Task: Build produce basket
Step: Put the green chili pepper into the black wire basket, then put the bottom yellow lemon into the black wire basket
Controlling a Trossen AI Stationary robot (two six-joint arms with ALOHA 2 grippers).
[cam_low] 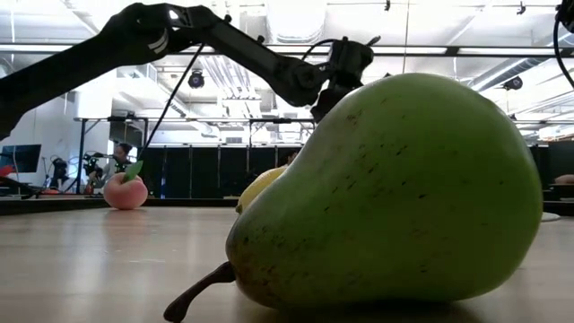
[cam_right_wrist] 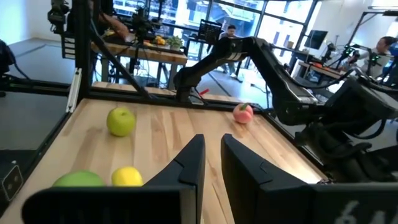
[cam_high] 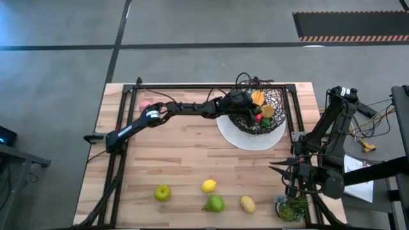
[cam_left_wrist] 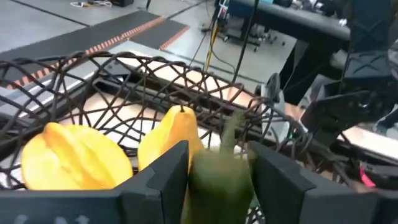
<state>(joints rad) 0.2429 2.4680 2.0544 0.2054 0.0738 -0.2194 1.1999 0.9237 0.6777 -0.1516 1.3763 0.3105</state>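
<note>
The dark wire basket (cam_high: 255,108) stands on a white plate (cam_high: 246,137) at the table's far right. It holds an orange piece (cam_left_wrist: 74,155), a yellow piece (cam_left_wrist: 171,134) and a red piece (cam_high: 259,118). My left gripper (cam_left_wrist: 219,168) reaches level over the basket's near-left rim, opening around a dark green pepper (cam_left_wrist: 221,177), which looks blurred. On the table lie a pink peach (cam_high: 146,105), a green apple (cam_high: 162,192), a lemon, a potato and a green pear (cam_high: 215,204). My right gripper (cam_right_wrist: 211,165) hovers shut at the right edge, holding nothing. My left gripper has the pepper's two sides (cam_left_wrist: 194,180) between its two fingers. The fingers come in about level from the table's left. The pepper sits stem up (cam_left_wrist: 230,134), over the basket's inside and clear of the fruit below.
A leafy green plant tuft (cam_high: 292,207) stands at the near right corner below my right arm. The pear (cam_low: 395,197) fills most of the low view. Dark frame rails run along the table's left (cam_high: 118,160) and far edges. Bare wood lies across the table's middle.
</note>
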